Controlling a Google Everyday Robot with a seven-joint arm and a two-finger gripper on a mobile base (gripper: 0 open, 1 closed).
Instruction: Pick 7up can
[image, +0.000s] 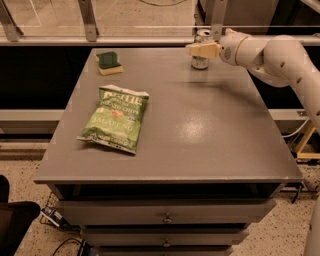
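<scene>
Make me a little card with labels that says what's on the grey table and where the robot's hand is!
table: grey top, with drawers underneath
7up can: standing upright near the far edge, right of the middle
gripper: at the can, reaching in from the right and crossing the can's middle
chip bag: green, lying flat on the left side
sponge: green on top, near the far left corner
</scene>
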